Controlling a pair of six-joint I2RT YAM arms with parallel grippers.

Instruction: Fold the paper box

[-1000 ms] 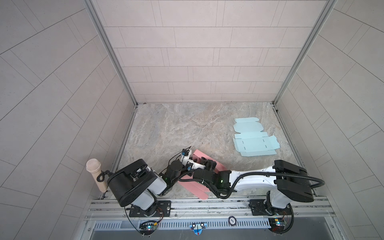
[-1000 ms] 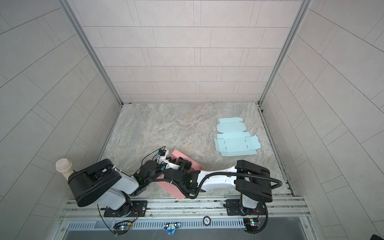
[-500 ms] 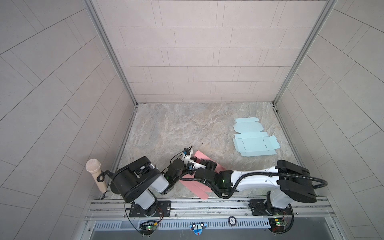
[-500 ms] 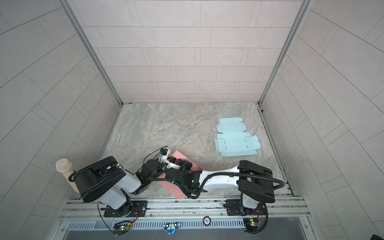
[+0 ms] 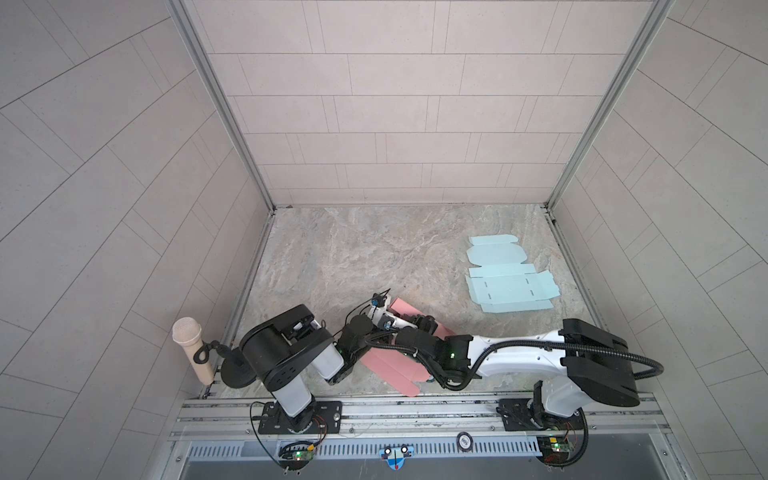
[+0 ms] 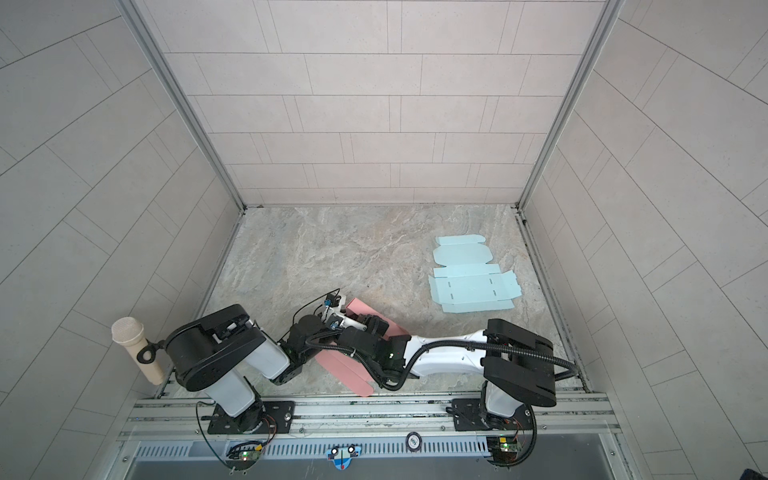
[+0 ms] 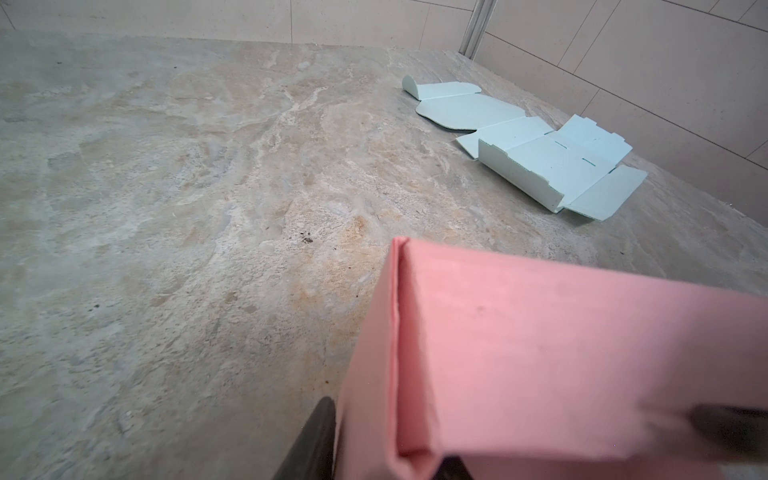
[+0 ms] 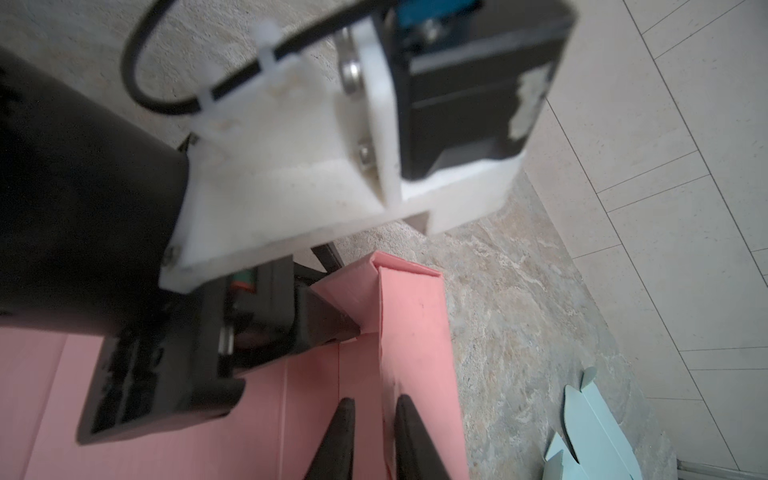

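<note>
The pink paper box [image 5: 390,365] lies partly folded at the table's front centre, with one long wall raised. Both grippers meet over its far side in both top views. My left gripper [image 7: 386,440] has a folded end flap of the paper box [image 7: 540,353] between its fingers: one dark finger [image 7: 316,440] is outside it and the other is mostly hidden under the paper. My right gripper [image 8: 375,400] straddles the raised wall [image 8: 415,332], one finger on each side, open around it. The left gripper's body [image 8: 291,187] fills much of the right wrist view.
A flat light-blue box sheet [image 5: 511,286] lies at the back right, also in the left wrist view [image 7: 540,153]. A beige microphone [image 5: 191,349] stands at the front left. The metal rail [image 5: 415,411] runs along the front edge. Tiled walls enclose three sides.
My left arm's shoulder link has swung a little towards the middle. Both grippers and the pink box stay about where they were.
</note>
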